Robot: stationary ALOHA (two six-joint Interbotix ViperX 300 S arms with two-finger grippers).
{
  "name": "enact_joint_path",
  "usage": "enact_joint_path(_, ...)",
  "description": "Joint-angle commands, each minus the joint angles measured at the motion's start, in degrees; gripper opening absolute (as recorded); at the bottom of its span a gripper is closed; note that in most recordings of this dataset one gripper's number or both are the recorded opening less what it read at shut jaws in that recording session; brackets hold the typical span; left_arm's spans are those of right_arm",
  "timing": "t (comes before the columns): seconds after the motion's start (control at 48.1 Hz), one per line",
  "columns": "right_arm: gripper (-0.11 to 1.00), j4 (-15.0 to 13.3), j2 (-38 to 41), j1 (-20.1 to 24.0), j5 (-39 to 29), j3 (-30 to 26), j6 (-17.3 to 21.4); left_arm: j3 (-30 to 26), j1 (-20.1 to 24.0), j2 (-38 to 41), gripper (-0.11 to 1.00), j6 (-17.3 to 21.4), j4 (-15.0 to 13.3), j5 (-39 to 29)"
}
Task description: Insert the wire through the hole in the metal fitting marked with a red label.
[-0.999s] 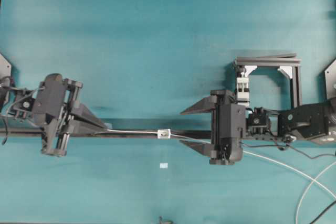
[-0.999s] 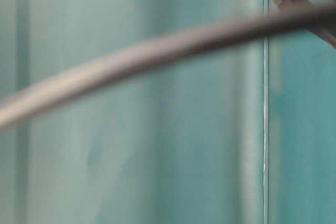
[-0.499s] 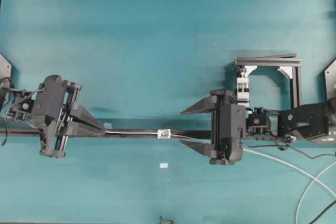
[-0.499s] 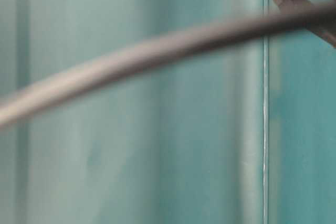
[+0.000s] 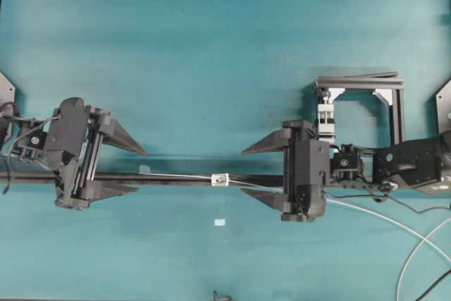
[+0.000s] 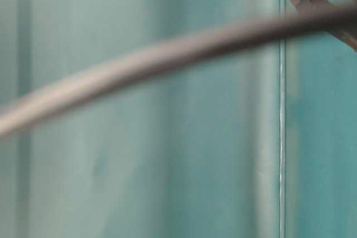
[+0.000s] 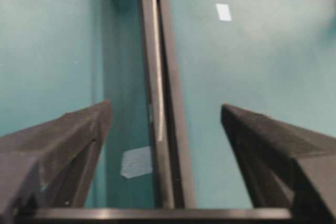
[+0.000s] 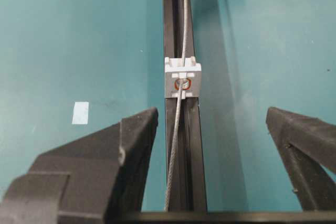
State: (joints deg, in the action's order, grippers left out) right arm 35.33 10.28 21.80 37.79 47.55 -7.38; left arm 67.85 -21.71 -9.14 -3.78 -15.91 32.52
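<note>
I'm working over a flat teal table (image 5: pixel 211 33), matte, w/ soft shadow bands; no room beyond it is showing. The table-level view is giving mostly blurred teal and a thick out-of-focus dark bar crossing it.

My left gripper (image 5: pixel 135 170) is sitting at mid-left of the overhead view, fingers spread wide, pinching nothing, straddling the black rail (image 5: pixel 176 179). My right gripper (image 5: pixel 248 171) is sitting right of centre, fingers also spread wide, nothing between the pads.

The wire (image 8: pixel 178 129) is lying along the rail and passing thru the hole (image 8: pixel 182 84), red-ringed, in the metal fitting (image 8: pixel 182 77), which is sitting on the rail at frame centre. A small pale tape patch (image 5: pixel 220 223) is lying just below it.
</note>
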Motion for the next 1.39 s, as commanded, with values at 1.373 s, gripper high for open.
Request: enact_joint_path(1.373,0.93,-0.09,-17.14,-4.04,0.70,7.21,-7.29,0.79,9.05,-11.43,0.81,7.12,0.44,0.35)
